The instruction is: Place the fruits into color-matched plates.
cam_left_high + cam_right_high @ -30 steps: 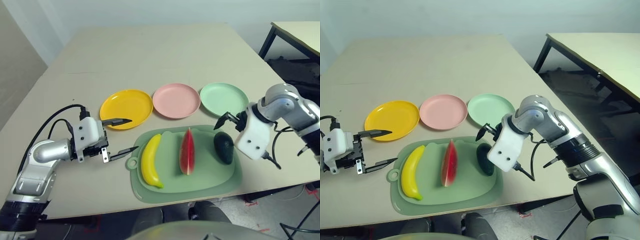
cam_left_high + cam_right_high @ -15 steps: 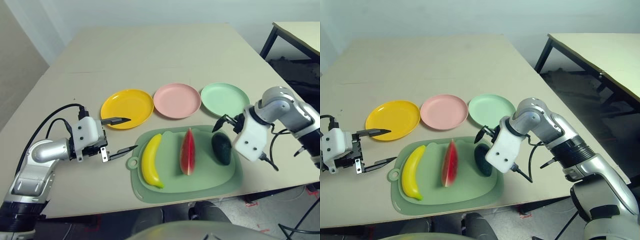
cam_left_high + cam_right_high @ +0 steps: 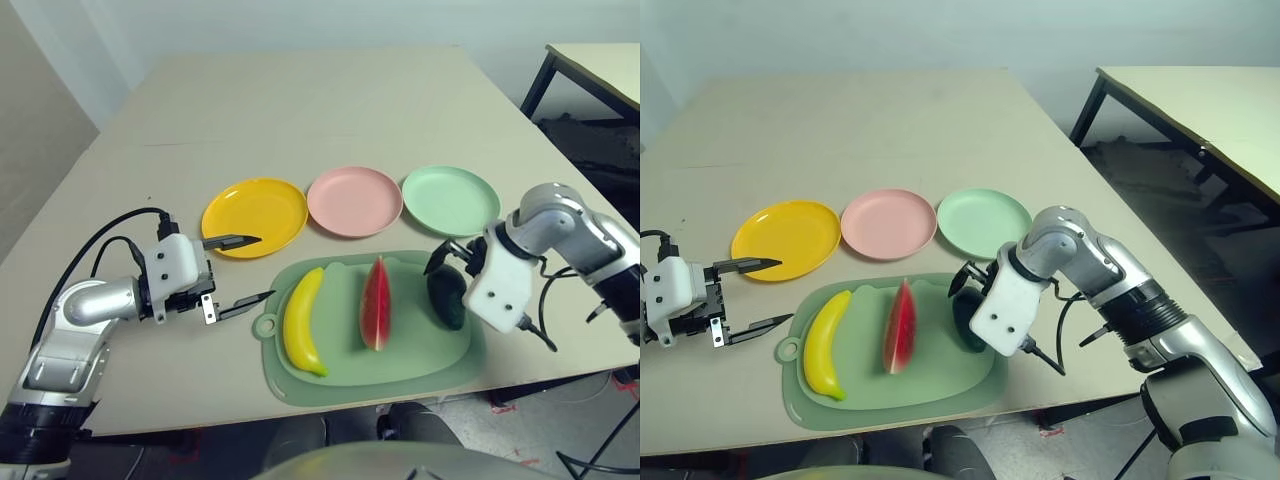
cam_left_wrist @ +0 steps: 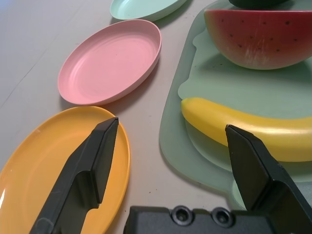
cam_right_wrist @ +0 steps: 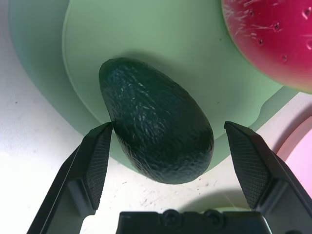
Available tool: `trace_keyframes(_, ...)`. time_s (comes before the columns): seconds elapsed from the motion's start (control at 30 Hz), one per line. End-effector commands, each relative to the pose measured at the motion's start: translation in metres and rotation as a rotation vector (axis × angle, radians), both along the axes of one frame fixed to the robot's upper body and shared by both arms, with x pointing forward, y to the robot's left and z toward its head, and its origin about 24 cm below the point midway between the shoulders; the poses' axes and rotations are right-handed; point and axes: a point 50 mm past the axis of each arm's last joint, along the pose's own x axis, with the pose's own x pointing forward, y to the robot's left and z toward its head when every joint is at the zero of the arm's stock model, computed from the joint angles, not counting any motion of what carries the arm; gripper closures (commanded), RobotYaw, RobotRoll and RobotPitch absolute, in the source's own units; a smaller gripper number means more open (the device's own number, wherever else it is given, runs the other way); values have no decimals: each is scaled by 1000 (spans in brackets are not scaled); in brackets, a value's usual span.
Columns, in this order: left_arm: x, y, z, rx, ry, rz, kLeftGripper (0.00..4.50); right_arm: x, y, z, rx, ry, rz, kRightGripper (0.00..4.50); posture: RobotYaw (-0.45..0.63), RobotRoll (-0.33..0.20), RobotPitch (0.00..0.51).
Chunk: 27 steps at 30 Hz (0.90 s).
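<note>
Desk [image 3: 300,110]: carries three plates and the mat.
Plates: one row behind the mat; left plate [image 3: 253,215], middle plate [image 3: 352,200], right plate [image 3: 450,199].
Mat [image 3: 400,360]: at the near edge, before the plates.
Banana [image 3: 303,320]: on the mat, left.
Watermelon wedge [image 3: 375,303]: on the mat, centre.
Avocado [image 3: 445,297]: on the mat, right.
Left gripper [image 3: 245,270]: left of the mat, one finger over the left plate's rim.
Right gripper [image 5: 173,146]: above the avocado, fingers astride it.

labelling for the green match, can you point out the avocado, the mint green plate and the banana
avocado [image 5: 156,122], right wrist view, middle of its dark skin
mint green plate [image 3: 450,198], left eye view, centre of its bare dish
banana [image 3: 300,320], left eye view, middle of its curve
</note>
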Motion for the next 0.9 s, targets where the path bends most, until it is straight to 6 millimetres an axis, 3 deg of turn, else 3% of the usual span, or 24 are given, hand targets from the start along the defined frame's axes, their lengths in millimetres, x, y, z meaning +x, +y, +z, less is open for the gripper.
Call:
trace_keyframes(0.03, 0, 0, 2, 22, -9, 0, 30, 0, 2, -6, -13, 9, -6, 0, 90, 0, 31)
trace_keyframes(0.27, 0, 0, 2, 30, -12, -2, 30, 4, 3, -7, -22, 7, -46, 0, 90, 0, 29)
trace_keyframes(0.37, 0, 0, 3, 31, -14, -1, 0, 3, 3, -8, -24, 13, -53, 419, 90, 0, 29)
trace_keyframes(0.73, 1, 0, 4, 35, -17, -2, 0, -2, 2, -8, -29, 53, -94, 4318, 85, 0, 30)
trace_keyframes(0.9, 3, -1, 3, 35, -20, -4, 0, -1, 2, -6, -33, 50, -100, 4453, 83, 0, 26)
